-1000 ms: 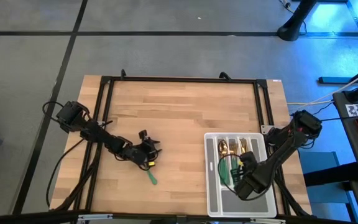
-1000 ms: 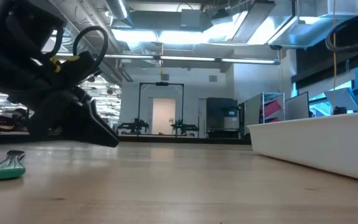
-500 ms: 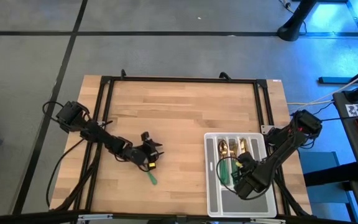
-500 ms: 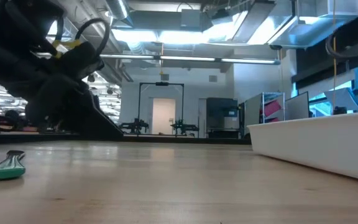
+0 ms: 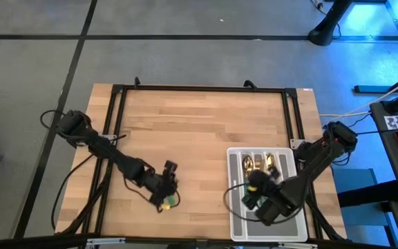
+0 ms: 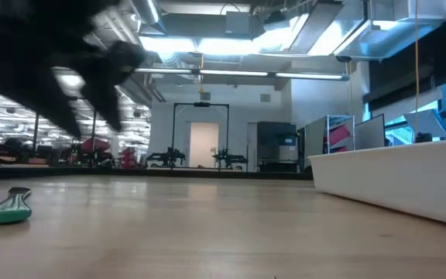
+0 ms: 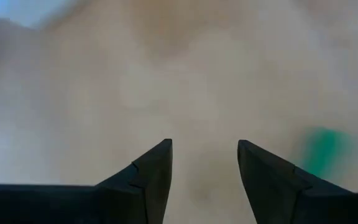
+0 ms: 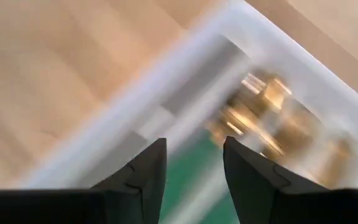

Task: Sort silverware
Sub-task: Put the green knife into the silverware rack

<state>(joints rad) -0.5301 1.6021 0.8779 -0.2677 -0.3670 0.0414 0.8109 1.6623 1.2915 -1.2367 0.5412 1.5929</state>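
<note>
One piece of silverware lies flat on the wooden table; only its green handle shows. In the high view that handle peeks out just beside my left gripper. The left gripper is open above the table, and the handle is a green blur off to one side of its fingers. My right gripper hangs open over the pale divided tray. Below its fingers, more silverware lies in the tray's compartments, with gold heads and green handles.
The tray's white wall rises at the table's right in the low view. A black frame runs along the table's far edge and sides. Bare wood stretches between the two arms.
My left gripper has risen off the table, shifted toward the near edge and rolled; it now stands over the lone green handle, which has stayed put. My right gripper has lifted a little over the tray and turned about.
</note>
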